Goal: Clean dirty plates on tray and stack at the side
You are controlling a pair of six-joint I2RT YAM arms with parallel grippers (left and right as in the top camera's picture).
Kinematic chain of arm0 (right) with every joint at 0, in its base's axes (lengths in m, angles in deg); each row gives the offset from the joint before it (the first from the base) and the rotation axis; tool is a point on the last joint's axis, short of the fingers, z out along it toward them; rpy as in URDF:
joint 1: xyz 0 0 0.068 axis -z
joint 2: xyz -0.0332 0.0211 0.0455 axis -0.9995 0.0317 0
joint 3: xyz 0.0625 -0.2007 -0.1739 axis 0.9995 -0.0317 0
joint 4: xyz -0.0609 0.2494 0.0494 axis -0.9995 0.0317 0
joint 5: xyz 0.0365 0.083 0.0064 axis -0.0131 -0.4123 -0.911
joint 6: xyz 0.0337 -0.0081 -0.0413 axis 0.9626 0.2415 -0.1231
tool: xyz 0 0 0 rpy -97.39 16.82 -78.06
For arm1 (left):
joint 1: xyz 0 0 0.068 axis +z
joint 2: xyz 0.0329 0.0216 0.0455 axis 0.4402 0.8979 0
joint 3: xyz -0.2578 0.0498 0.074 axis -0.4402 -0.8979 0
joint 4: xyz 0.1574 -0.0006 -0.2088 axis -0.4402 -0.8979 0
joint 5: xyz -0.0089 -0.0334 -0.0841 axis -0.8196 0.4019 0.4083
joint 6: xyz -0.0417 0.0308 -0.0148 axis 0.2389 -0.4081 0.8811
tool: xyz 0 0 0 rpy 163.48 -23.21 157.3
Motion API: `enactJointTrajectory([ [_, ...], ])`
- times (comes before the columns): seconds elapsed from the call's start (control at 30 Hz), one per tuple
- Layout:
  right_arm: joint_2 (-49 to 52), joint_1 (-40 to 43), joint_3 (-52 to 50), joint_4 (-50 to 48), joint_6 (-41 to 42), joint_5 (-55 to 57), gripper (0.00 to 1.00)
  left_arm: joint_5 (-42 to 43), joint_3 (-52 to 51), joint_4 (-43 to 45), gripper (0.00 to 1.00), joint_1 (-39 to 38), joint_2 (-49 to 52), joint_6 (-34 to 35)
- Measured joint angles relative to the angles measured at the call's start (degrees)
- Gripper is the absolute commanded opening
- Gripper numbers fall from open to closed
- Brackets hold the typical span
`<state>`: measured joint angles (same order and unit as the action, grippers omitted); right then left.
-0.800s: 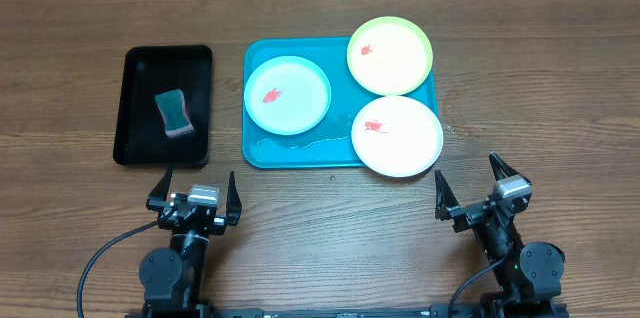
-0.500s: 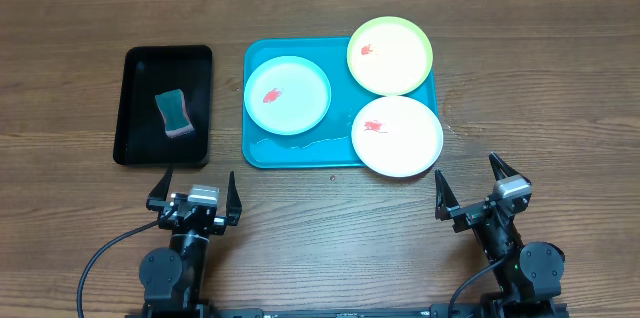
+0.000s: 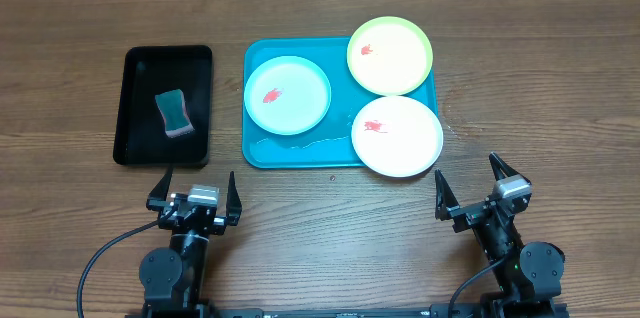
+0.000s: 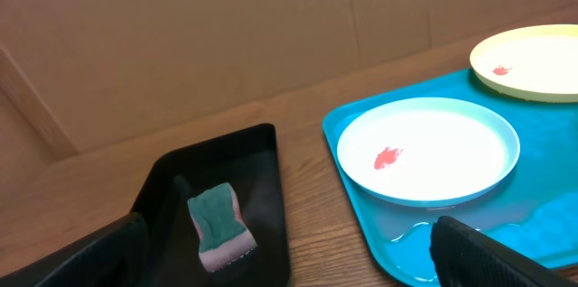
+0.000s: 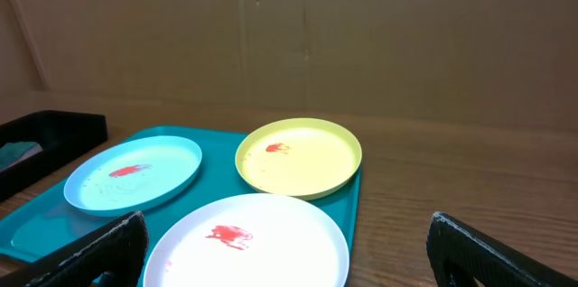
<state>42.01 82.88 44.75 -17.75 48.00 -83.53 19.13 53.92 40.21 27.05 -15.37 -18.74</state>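
Standing at the opening step, with left gripper (image 3: 199,180) at 7 o'clock and right gripper (image 3: 466,172) at 5 o'clock wide open and empty, three red-smeared round plastic plates (image 3: 287,95) uncleaned on the turquoise rectangular plastic tray (image 3: 290,150) toward 12 o'clock, likely needing the green-and-pink block sponge (image 3: 174,114) at 10 o'clock first.

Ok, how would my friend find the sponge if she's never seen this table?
Find the small black tray on the wooden table, left of the big turquoise tray. The sponge is the only thing in it: a little block, green on top, pink underneath, unlike the round plates next door.
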Motion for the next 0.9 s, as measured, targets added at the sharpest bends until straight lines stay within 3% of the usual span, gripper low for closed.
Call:
enactJointTrajectory([
  [0.73,0.0,0.0,0.0,0.0,0.1,0.3,1.0,0.0,0.0,0.0,1.0,0.0,0.0,0.0],
  [0.9,0.0,0.0,0.0,-0.3,3.2,-0.9,1.0,2.6,0.0,1.0,1.0,0.0,0.0,0.0],
])
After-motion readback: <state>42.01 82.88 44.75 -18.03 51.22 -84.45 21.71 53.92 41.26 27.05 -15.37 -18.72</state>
